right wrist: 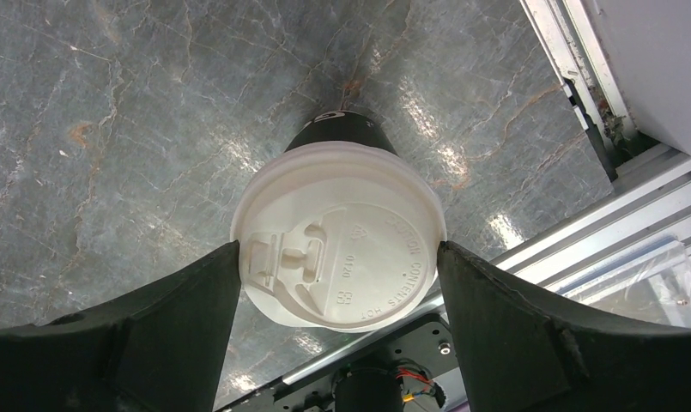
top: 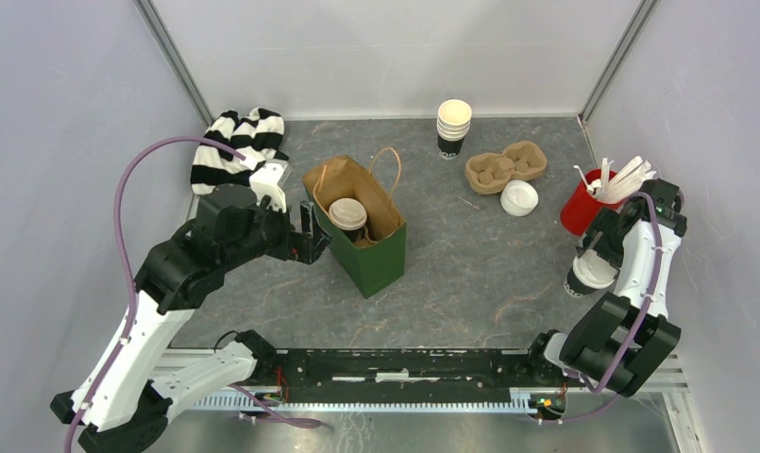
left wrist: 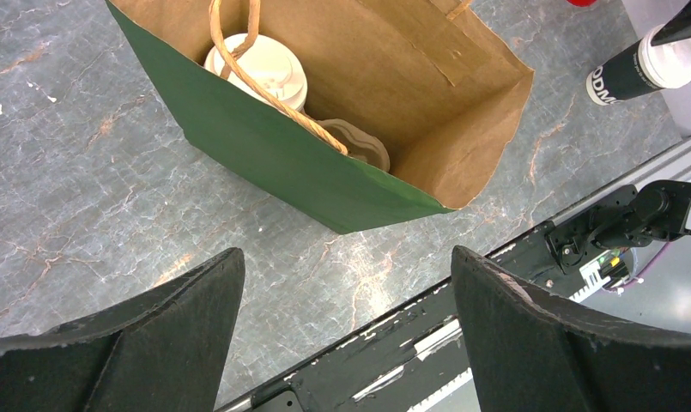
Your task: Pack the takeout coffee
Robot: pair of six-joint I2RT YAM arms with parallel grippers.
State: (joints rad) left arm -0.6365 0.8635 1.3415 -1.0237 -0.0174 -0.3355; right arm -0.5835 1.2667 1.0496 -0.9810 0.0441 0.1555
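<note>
One takeout coffee (top: 347, 213), a dark cup with a white lid (left wrist: 260, 69), stands inside the open green paper bag (top: 380, 260) (left wrist: 264, 146). My left gripper (top: 310, 234) (left wrist: 346, 257) hangs open just left of the bag with nothing between its fingers. At the right edge, my right gripper (top: 595, 257) (right wrist: 337, 253) is shut on the second takeout coffee (top: 588, 276) (left wrist: 638, 73). Its fingers press both sides of that white lid (right wrist: 350, 215), and the cup hangs tilted above the table.
At the back stand a stack of lidless cups (top: 453, 127), a cardboard cup carrier (top: 505, 166) and a loose white lid (top: 519, 197). A red cup of stirrers (top: 583, 203) sits beside my right arm. A striped cloth (top: 236, 146) lies back left. The metal rail (top: 404, 363) runs along the near edge.
</note>
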